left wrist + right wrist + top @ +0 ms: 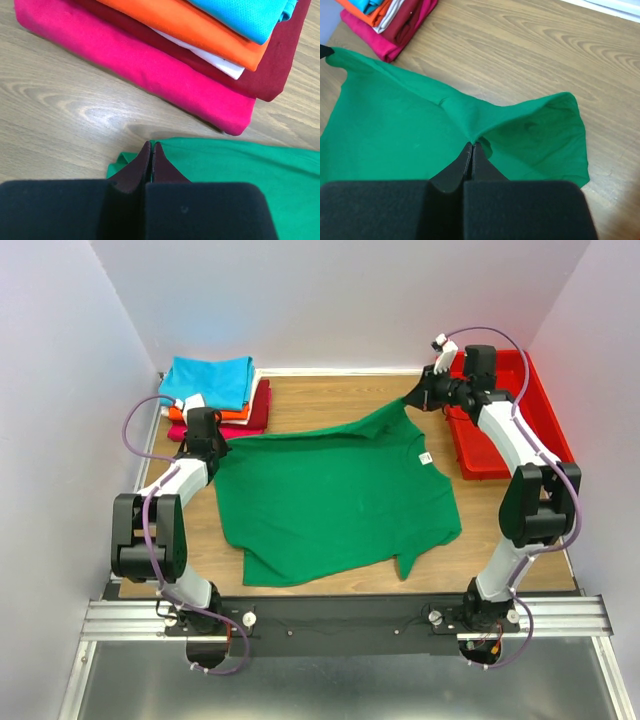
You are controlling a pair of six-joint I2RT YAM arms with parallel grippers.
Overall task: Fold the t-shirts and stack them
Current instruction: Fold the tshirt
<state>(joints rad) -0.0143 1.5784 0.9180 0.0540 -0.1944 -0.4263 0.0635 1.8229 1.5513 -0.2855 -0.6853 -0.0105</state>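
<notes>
A large green t-shirt (330, 500) lies spread over the middle of the wooden table, its small white label (422, 457) showing near the right side. My left gripper (216, 447) is shut on the shirt's far left corner (125, 160), low over the table beside the stack. My right gripper (415, 400) is shut on the far right corner, and the cloth rises in a peak to its fingertips (472, 145). Folded t-shirts are stacked at the back left: turquoise (212, 380) on top, then orange (190, 25), dark red (270, 75) and magenta (150, 65).
A red plastic tray (520, 415) stands along the right wall, just behind my right gripper. Grey walls close in the table on the left, back and right. Bare wood (330, 395) shows between the stack and the tray.
</notes>
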